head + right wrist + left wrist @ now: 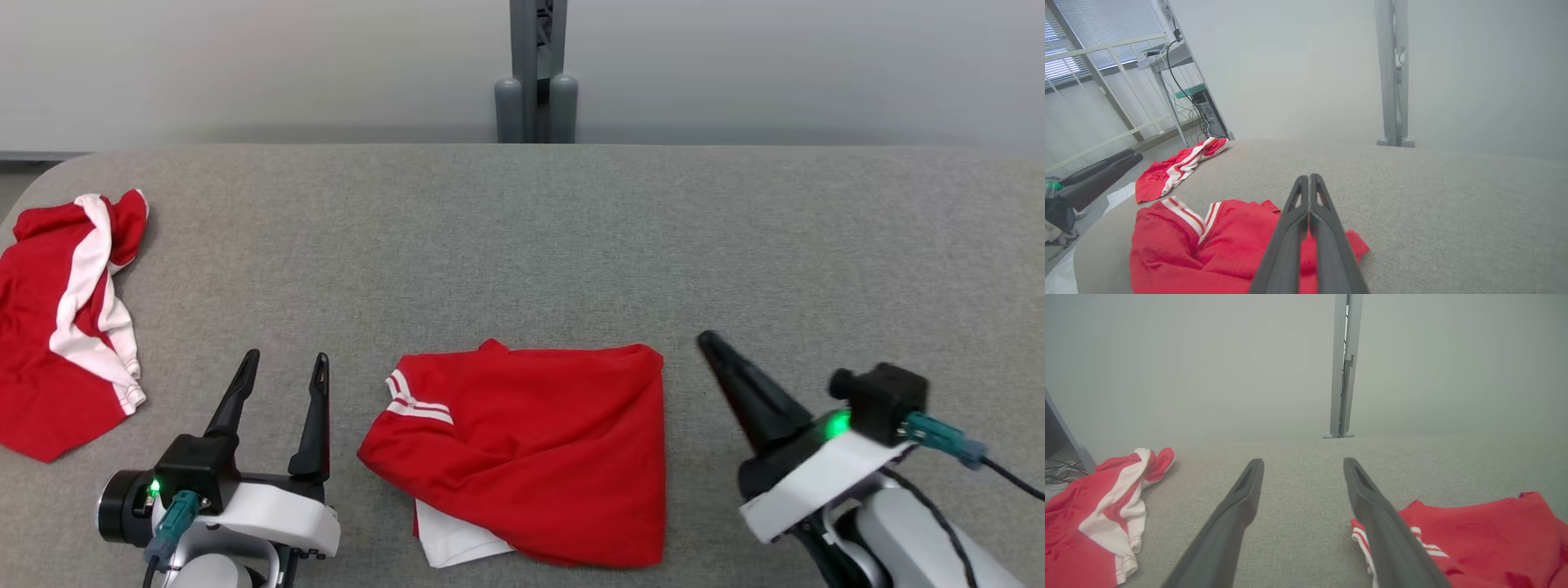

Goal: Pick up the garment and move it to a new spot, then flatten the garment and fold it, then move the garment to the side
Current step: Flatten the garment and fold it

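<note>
Looking down from the head view, your red garment (531, 449) sits folded on the grey bench (522, 237), right by the near edge and smack between the two arms. It's a rough rectangle, with a white-striped cuff at its left corner and a bit of white fabric poking out from under the near-left side.

Your left claw (286, 359) is just left of it, fingers spread wide, holding nothing, tips pointing at the far side of the bench. The striped cuff is just beside the inner finger, and there's a strip of bare bench between them. In the left wrist view the garment lies off to the right, partly hidden behind that finger.

Your right claw (709, 338) is pinched fully closed with nothing in it. It sits just off the garment's right side, tip leaning in toward the far-right corner, a small gap of bench between them. In its own wrist view the closed fingers cross in front of that corner.

A second red-and-white garment (65, 327) lies crumpled at the bench's far left, well apart from the folded one. A grey post (535, 73) stands behind the bench.
</note>
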Motion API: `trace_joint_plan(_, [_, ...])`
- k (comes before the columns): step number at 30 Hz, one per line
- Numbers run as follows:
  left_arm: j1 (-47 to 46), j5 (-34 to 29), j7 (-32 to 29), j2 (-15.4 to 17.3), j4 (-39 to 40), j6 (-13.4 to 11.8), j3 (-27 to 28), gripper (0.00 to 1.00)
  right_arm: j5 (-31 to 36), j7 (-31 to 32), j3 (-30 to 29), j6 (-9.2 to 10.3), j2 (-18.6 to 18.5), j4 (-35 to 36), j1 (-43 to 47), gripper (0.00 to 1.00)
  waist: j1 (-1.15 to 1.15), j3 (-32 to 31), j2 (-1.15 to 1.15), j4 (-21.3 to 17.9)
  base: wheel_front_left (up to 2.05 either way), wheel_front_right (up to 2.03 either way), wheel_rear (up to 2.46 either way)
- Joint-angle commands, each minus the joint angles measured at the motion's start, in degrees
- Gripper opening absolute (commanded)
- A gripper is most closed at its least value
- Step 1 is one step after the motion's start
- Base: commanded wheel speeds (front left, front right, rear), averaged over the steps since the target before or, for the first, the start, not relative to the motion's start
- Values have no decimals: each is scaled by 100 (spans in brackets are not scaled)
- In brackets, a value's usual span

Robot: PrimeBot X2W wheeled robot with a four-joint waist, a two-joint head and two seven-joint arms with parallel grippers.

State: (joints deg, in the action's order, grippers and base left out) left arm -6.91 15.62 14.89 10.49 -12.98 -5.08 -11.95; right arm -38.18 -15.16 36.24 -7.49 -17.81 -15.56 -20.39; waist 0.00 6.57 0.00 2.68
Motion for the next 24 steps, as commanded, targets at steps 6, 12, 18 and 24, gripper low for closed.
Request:
trace_joint_plan(6, [72,-50,-53,118,77,-51,21,100,724,22,-1278,-1,176,264,566,100,0,-135,0,-144,0,0,0])
trace_joint_plan(12, [232,-79,-116,226,162,-133,21,100,1328,228,-2331,-1,406,524,1100,100,0,-334,0,-206,0,0,0])
trace_joint_plan(18, [486,-76,-202,305,275,-220,35,100,1924,549,-3128,-1,588,767,1691,100,0,-573,0,-261,0,0,0])
trace_joint_plan(24, [668,-92,-306,408,422,-271,10,100,2263,769,-3624,-1,715,943,2121,100,0,-706,0,-275,0,0,0])
